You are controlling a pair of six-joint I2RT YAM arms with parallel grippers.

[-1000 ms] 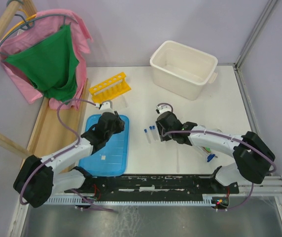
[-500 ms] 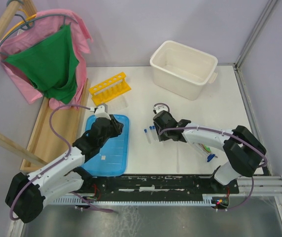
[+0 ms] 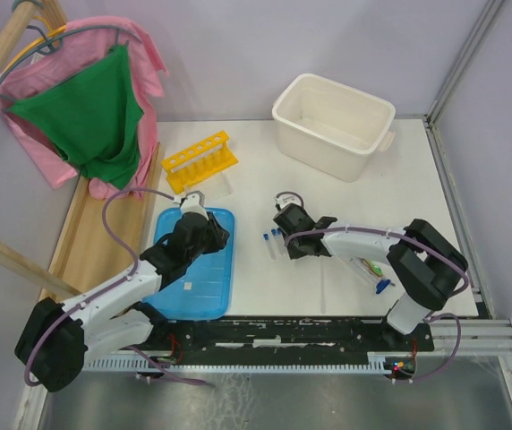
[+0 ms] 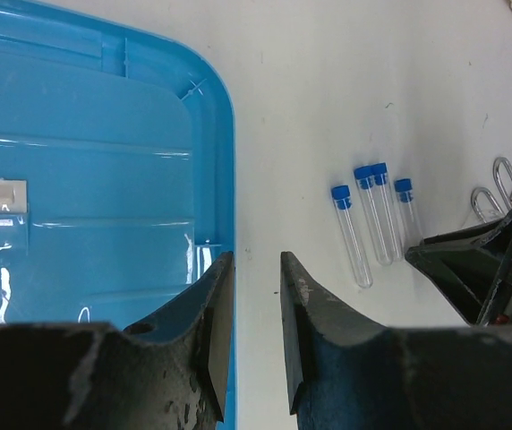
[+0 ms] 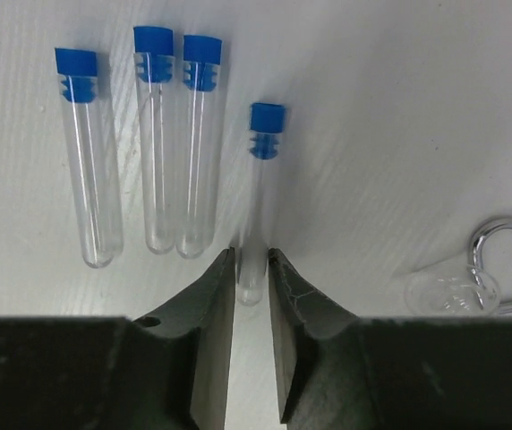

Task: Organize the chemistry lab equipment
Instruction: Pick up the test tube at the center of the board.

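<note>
When you look from above, the yellow tube rack [image 3: 200, 161] stands toward the far left corner of the table [image 3: 256, 179]. The blue lid [image 3: 189, 278] lies on the left side, closer to the near edge. Your left gripper [image 3: 220, 235] hangs over the right edge of that lid. Your right gripper [image 3: 283, 240] is low at the blue-capped tubes [image 3: 270, 244], which lie about the middle of the table.

From the left wrist, the fingers stand a little apart with nothing between them, above the lid's right edge.

From the right wrist, three tubes [image 5: 157, 143] lie together, and the fourth tube [image 5: 258, 197] lies just beside them on the right. The fingers stand on both sides of its round end, very close, but you cannot tell if they press it. A metal loop of the tongs [image 5: 507, 242] shows further right.
</note>
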